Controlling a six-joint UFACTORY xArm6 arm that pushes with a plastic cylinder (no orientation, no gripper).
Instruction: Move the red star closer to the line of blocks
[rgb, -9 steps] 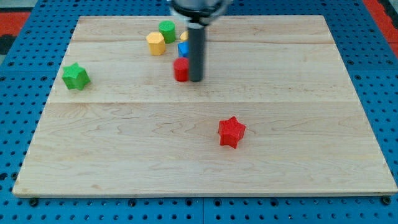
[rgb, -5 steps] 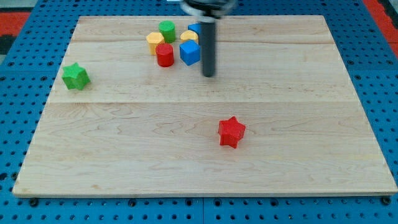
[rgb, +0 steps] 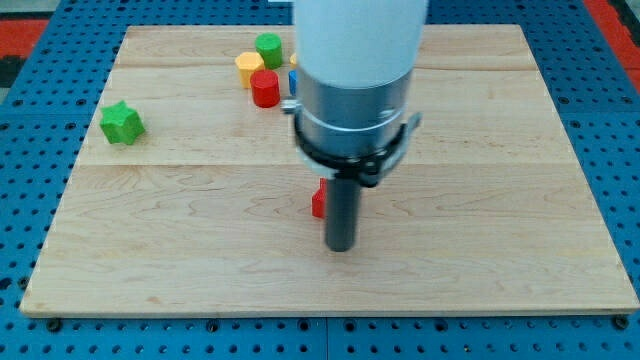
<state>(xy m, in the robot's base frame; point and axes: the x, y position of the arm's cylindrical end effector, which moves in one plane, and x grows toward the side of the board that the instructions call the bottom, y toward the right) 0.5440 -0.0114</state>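
Observation:
The red star (rgb: 318, 199) lies near the board's middle, mostly hidden behind my rod; only its left edge shows. My tip (rgb: 342, 246) rests on the board just to the star's lower right. A cluster of blocks sits at the view's top: a green cylinder (rgb: 268, 49), a yellow block (rgb: 249, 69), a red cylinder (rgb: 265, 89) and a sliver of a blue block (rgb: 292, 82), the rest hidden by the arm.
A green star (rgb: 121, 122) sits alone at the view's left. The arm's wide body (rgb: 355, 70) covers the board's top middle. The wooden board (rgb: 500, 250) is ringed by a blue pegboard.
My rod has swept from beside the top cluster down to the red star. The red star has shifted left and slightly up. Earlier the red cylinder moved up-left into the cluster.

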